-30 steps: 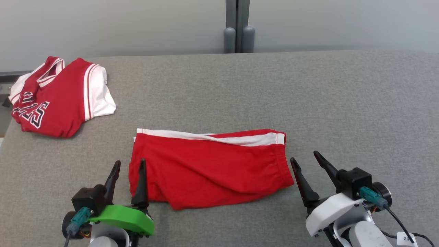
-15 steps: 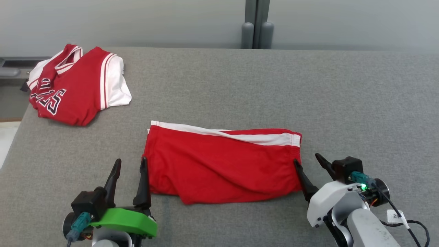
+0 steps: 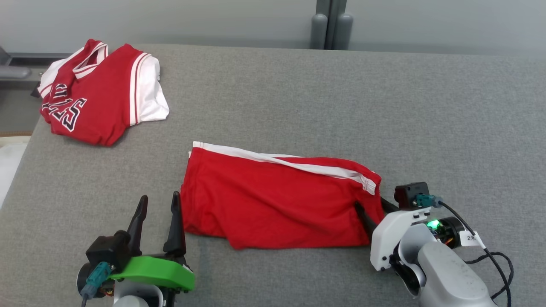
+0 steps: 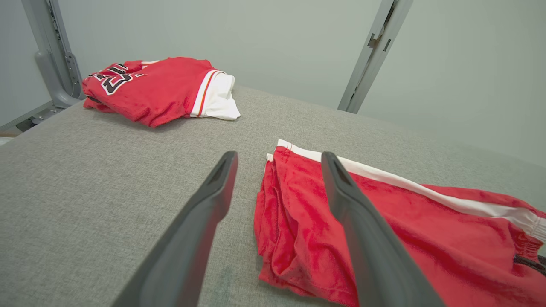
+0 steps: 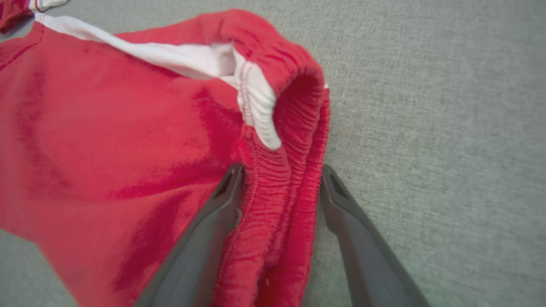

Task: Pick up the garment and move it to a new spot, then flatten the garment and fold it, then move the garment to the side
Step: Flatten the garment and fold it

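Observation:
The garment [image 3: 277, 200] is a pair of red shorts with a white side stripe, lying folded near the front of the grey table [image 3: 298, 98]. My right gripper [image 3: 371, 205] is at its right end, open. Its two fingers straddle the bunched elastic waistband [image 5: 281, 140], one finger on top of the cloth and one beside its edge. My left gripper [image 3: 160, 196] stands open at the shorts' left edge. In the left wrist view the garment [image 4: 384, 213] lies partly under one finger, with the left gripper [image 4: 279, 155] holding nothing.
A folded red and white jersey [image 3: 98, 98] with dark lettering lies at the table's far left corner. Grey posts [image 3: 332, 25] stand behind the far edge. The table's left edge runs close to the jersey.
The camera has shifted. My right gripper has pushed forward onto the shorts' waistband end, which now bunches and lifts between its fingers. The left gripper has stayed beside the left edge.

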